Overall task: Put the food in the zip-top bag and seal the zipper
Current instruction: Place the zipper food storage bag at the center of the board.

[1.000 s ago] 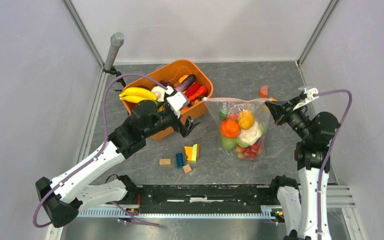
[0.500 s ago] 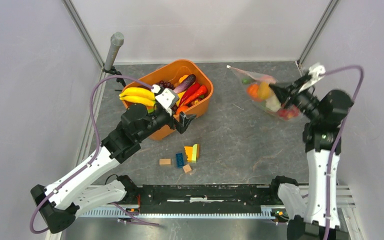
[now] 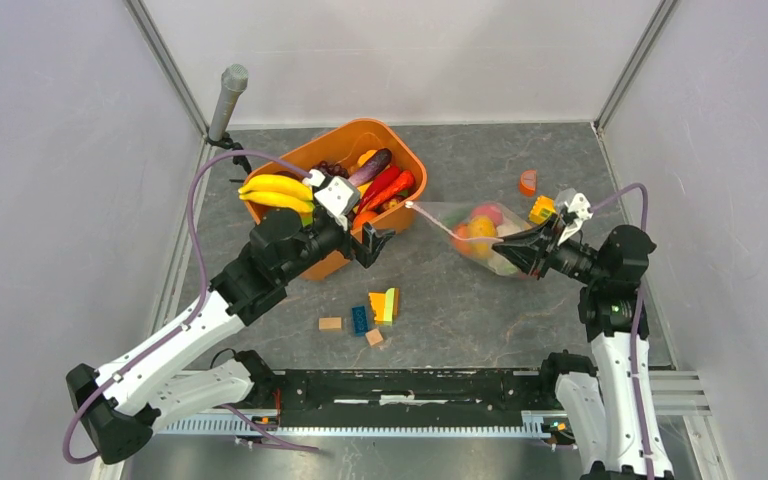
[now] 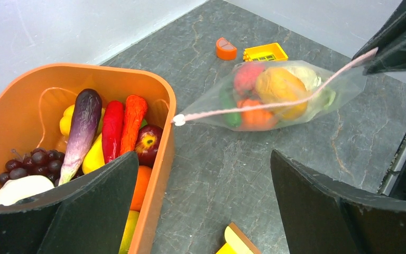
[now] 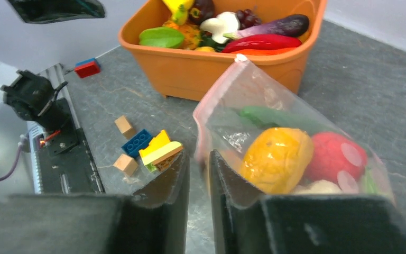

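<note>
The clear zip-top bag (image 3: 482,230) is in the air above the table right of centre, with toy food (image 4: 278,85) inside: an orange, a red piece, green and white pieces. Its pink zipper (image 4: 254,107) stretches from the white slider (image 4: 178,120), near the tub's corner, to my right gripper (image 3: 510,250). The right gripper (image 5: 198,164) is starting to open on the zipper edge of the bag (image 5: 296,143). My left gripper (image 3: 375,247) is open and empty, hovering by the tub's near right corner; the wrist view (image 4: 206,203) shows bare table between its fingers. More food (image 3: 275,188) fills the tub.
The orange tub (image 3: 400,150) stands at the back left. Small building blocks (image 3: 375,308) lie in front of it. An orange half-disc (image 3: 527,182) and a yellow block (image 3: 541,210) lie behind the bag. A grey post (image 3: 226,100) stands in the back left corner. Walls enclose the table.
My right gripper swung the bag up to the back right, then brought it down and left, still above the table. My left gripper drew back slightly toward the tub.
</note>
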Available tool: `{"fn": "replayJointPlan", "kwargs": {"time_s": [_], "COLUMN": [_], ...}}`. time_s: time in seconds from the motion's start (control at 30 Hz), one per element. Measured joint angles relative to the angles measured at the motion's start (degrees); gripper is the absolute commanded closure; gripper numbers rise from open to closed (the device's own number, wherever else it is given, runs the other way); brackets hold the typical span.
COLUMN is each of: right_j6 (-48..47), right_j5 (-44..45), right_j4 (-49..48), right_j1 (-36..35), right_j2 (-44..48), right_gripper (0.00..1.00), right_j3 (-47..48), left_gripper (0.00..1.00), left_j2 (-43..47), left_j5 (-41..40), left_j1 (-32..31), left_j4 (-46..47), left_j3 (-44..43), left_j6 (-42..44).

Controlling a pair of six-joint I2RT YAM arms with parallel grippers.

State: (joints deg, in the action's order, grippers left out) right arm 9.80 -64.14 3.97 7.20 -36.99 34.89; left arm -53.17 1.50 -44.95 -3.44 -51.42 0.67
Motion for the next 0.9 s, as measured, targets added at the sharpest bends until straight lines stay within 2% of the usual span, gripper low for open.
{"fn": "replayJointPlan", "kwargs": {"time_s": [0.03, 0.07, 0.13, 0.23, 0.33, 0.47, 0.67, 0.8, 0.9], "right_j6": [-0.2, -0.3, -0.9, -1.5, -1.1, 0.9, 3.0, 2.8, 3.3], "right_j5": [-0.6, -1.3, -2.9, -3.8, -3.4, 2.4, 15.0, 24.5, 30.9], "right_j4": [0.0, 0.0, -0.6, -1.1, -2.8, -5.1, -2.3, 0.5, 0.5], "right_j1": [-0.5, -0.9, -1.3, -1.6, -1.6, -1.6, -2.8, -9.5, -16.5], "right_j2": [0.6, 1.2, 2.7, 5.2, 7.2, 7.1, -5.4, -12.0, -14.4], "right_gripper": [0.38, 0.32, 0.27, 0.26, 0.25, 0.27, 0.34, 0.45, 0.49], "right_j3": [0.0, 0.0, 0.0, 0.2, 0.8, 0.9, 0.7, -2.3, -4.9], "left_gripper": [0.0, 0.0, 0.0, 0.0, 0.0, 0.0, 0.0, 0.0, 0.0], "left_j2": [0.1, 0.2, 0.3, 0.3, 0.3, 0.3, 0.2, -0.4, -0.6], "left_j5": [0.0, 0.0, 0.0, 0.0, 0.0, 0.0, 0.6, 1.8, 2.1], "left_j1": [0.0, 0.0, 0.0, 0.0, 0.0, 0.0, 0.1, 0.2, 0.2], "left_j4": [0.1, 0.2, 0.3, 0.5, 0.6, 0.6, 0.4, 0.2, 0.2], "left_j3": [0.2, 0.2, 0.3, 0.3, 0.3, 0.3, 0.3, 0.3, 0.3], "left_j6": [0.0, 0.0, 0.0, 0.0, 0.0, -0.1, -0.8, -1.6, -2.1]}}
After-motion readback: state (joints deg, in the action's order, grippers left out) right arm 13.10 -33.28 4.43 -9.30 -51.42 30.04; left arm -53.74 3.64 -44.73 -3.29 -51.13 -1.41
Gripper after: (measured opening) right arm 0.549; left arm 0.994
